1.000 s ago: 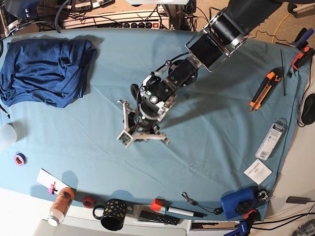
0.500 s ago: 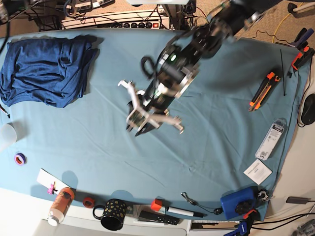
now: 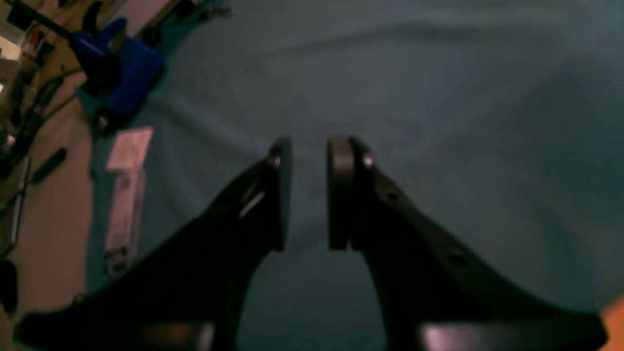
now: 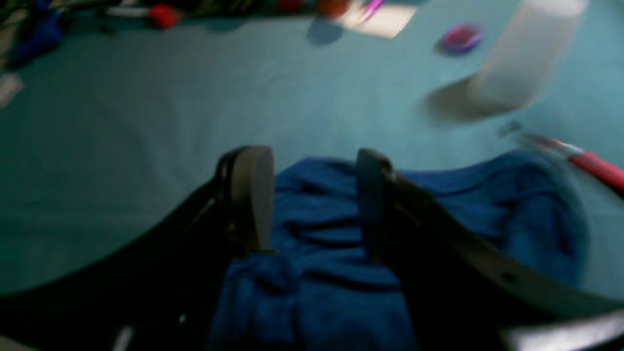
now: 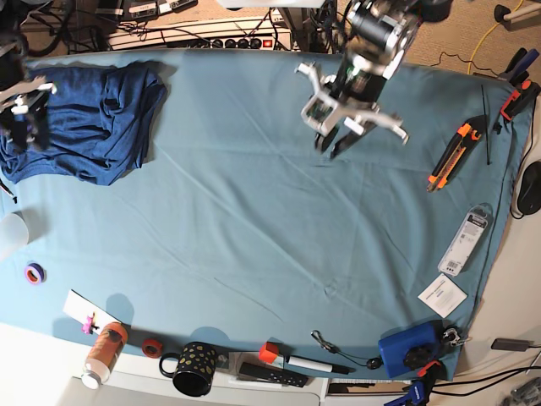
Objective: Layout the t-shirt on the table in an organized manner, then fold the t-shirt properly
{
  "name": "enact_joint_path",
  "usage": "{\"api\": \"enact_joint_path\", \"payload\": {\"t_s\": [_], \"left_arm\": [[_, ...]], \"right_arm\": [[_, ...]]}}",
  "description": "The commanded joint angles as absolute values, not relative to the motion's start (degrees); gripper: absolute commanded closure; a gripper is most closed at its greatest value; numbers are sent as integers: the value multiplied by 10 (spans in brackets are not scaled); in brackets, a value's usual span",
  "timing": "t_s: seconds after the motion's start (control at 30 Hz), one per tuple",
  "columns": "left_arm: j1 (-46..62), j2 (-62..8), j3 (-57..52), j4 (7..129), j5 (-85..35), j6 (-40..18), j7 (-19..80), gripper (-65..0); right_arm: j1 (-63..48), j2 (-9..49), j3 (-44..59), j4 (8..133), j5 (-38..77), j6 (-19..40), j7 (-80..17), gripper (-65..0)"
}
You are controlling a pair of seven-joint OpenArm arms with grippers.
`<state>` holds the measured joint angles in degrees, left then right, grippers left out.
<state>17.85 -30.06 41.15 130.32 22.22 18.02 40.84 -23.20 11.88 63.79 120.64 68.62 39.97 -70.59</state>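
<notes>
The t-shirt (image 5: 93, 127) lies as a bunched dark blue heap at the far left corner of the table (image 5: 254, 237). My right gripper (image 5: 24, 134) hangs over the heap's left part. In the right wrist view its jaws stand part open (image 4: 312, 158) high above the wrinkled t-shirt (image 4: 463, 229), with nothing held between them. My left gripper (image 5: 330, 145) is over bare table near the far edge, right of centre. In the left wrist view it (image 3: 309, 146) shows a narrow gap between its pads, with only teal cloth (image 3: 463, 97) behind.
A white cup (image 5: 8, 233) and a purple tape ring (image 5: 34, 273) sit at the left edge. An orange utility knife (image 5: 448, 156), a packaged item (image 5: 465, 237) and a card (image 5: 442, 294) lie on the right. A bottle (image 5: 103, 351), mug (image 5: 194, 370) and blue device (image 5: 410, 347) line the near edge.
My left arm has risen from the table's middle and swung back toward the far edge. My right gripper has come into view over the t-shirt at the left.
</notes>
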Motion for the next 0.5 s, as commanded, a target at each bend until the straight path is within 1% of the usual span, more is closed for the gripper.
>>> {"api": "enact_joint_path", "payload": {"t_s": [0.0,0.13,0.37,0.47], "left_arm": [[192,-312,410,1324,234,184,401,-133],[250,-365,410,1350,234,184,423,-133],[352,-469,410,1350,245,191,460,-133],[400,-508,410,1350,252,197,478,-133]], "right_arm": [[-242,122,642,1214,709,400,-704,-273],[-289,106,642,1214,737,400,-737,-273],[-392,107,642,1214,746,400,-768,-273],[-429,107,642,1214,795,400,-800,-273]]}}
